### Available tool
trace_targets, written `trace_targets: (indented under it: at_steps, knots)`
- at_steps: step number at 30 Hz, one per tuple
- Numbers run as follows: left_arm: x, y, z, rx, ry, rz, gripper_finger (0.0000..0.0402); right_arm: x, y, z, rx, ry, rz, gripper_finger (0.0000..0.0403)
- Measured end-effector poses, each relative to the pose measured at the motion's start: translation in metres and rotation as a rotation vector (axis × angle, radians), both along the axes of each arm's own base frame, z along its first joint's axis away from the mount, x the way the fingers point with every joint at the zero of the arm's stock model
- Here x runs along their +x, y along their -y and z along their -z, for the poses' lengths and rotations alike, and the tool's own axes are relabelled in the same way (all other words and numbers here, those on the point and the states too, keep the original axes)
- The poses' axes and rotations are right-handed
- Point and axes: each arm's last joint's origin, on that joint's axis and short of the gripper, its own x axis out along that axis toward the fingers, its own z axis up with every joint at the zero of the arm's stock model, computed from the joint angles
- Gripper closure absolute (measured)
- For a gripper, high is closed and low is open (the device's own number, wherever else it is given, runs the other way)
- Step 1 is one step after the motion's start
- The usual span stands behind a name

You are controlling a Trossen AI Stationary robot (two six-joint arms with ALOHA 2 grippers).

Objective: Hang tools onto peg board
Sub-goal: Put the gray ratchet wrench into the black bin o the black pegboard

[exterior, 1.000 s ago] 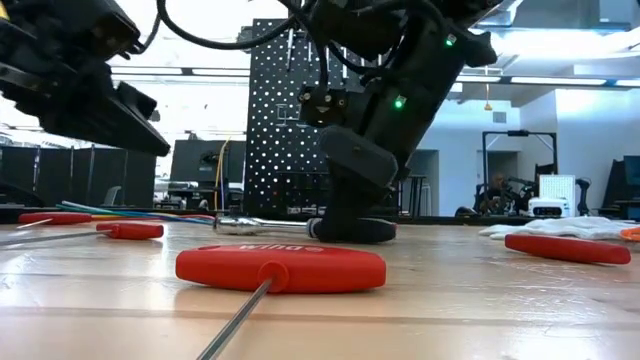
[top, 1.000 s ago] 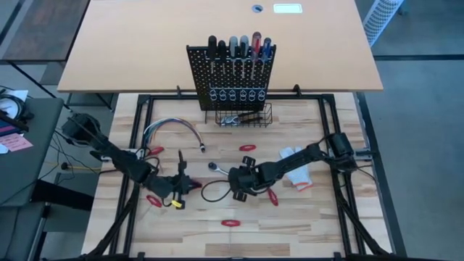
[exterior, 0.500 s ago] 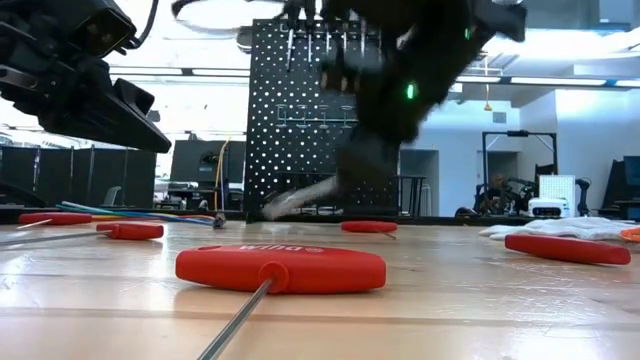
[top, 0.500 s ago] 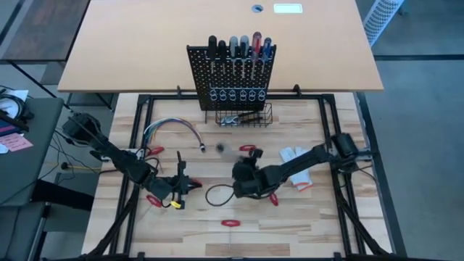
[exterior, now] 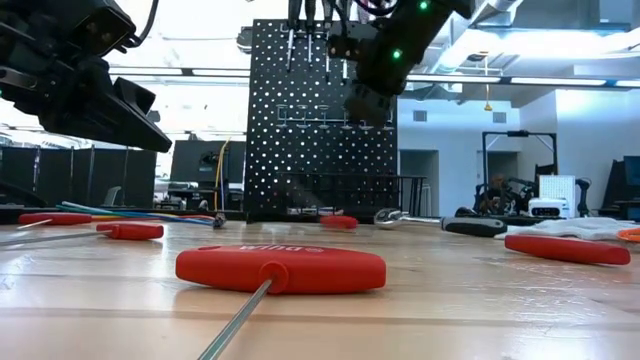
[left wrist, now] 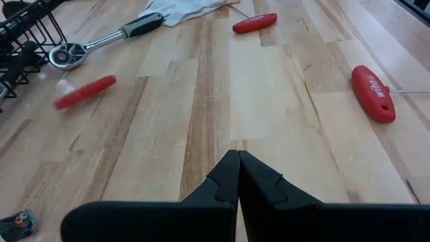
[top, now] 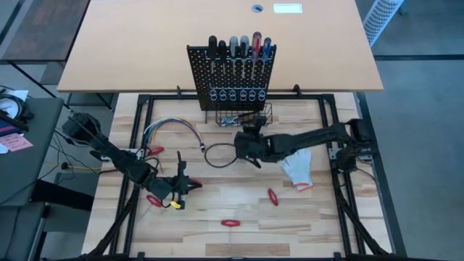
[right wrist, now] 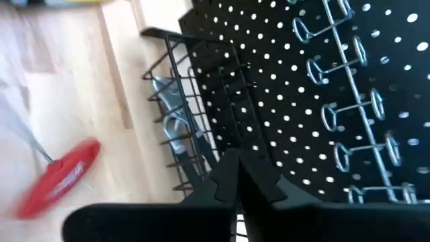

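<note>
Two dark jointed arms, green status lights.

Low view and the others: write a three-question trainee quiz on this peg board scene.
1. True or false: the right gripper is up close to the wire basket of the peg board.
2. The left gripper is: A) open, B) shut with nothing in it, C) shut on a screwdriver.
3. In the low view, what colour is the handle of the nearest T-handle tool?

Key: 1 true; 2 B; 3 red.
</note>
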Motion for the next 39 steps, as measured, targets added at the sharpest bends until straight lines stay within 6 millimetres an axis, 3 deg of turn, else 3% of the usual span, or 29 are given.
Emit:
trace_targets:
  at_steps: [6,12,21,26,32,39]
  knots:
    - [0.0,0.0,0.001,0.003,-0.007,0.002,0.0402,-0.008,-0.008,-0.011,0.175,0.05,-0.072,0.0359]
    - [-0.001,0.001,0.001,0.0,-0.008,0.007,0.0402,-0.023,-0.024,-0.004,0.36,0.025,-0.092,0.0322]
    - [-0.002,0.004,0.0,-0.001,-0.005,0.023,0.0402,-0.098,-0.034,0.037,0.493,0.115,0.026,0.0196]
    - [-0.002,0.004,-0.001,0.0,0.005,0.026,0.0402,-0.125,-0.031,0.071,0.526,0.226,0.042,0.0157]
    - [-0.002,0.004,-0.001,-0.002,0.009,0.026,0.0402,-0.134,-0.014,0.106,0.487,0.263,0.133,0.0154]
    - [-0.002,0.004,-0.001,-0.001,0.009,0.025,0.0402,-0.132,0.006,0.126,0.49,0.216,0.225,0.0155]
